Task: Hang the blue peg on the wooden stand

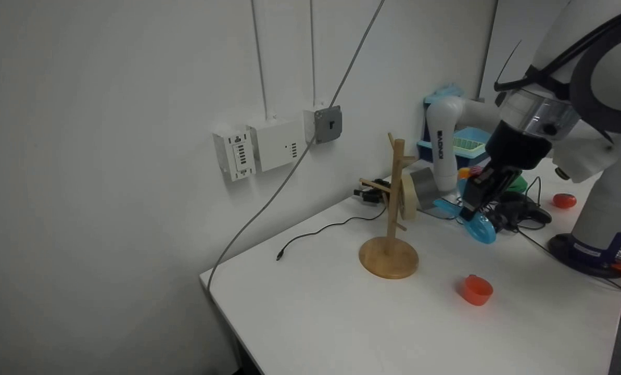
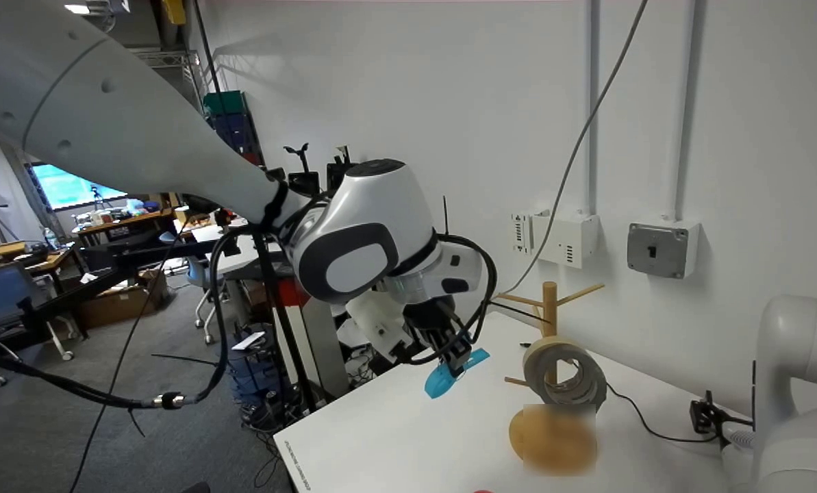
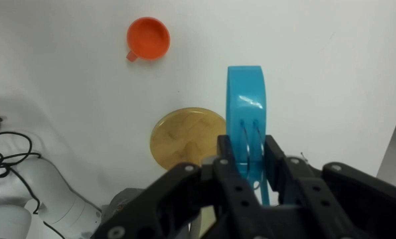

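Note:
The blue peg is a light-blue clothes peg with a wire spring, seen in both exterior views (image 1: pixel 481 229) (image 2: pixel 441 382) and in the wrist view (image 3: pixel 246 93). My gripper (image 1: pixel 467 212) is shut on its sides and holds it above the table. The gripper also shows in an exterior view (image 2: pixel 457 366) and in the wrist view (image 3: pixel 246 144). The wooden stand (image 1: pixel 395 187) is upright on its round base, with short side arms. It also shows in an exterior view (image 2: pixel 550 308), its base partly blurred. In the wrist view its base (image 3: pixel 181 132) lies left of the peg; its upper part is hidden.
A small red-orange cup (image 1: pixel 477 290) is on the table, also in the wrist view (image 3: pixel 148 38). Tape rolls (image 2: pixel 542 356) hang on a side arm of the stand. A second white arm (image 1: pixel 444 140), cables (image 1: pixel 336 224), a red round piece (image 1: pixel 564 201) and the wall (image 1: pixel 159 156) are around.

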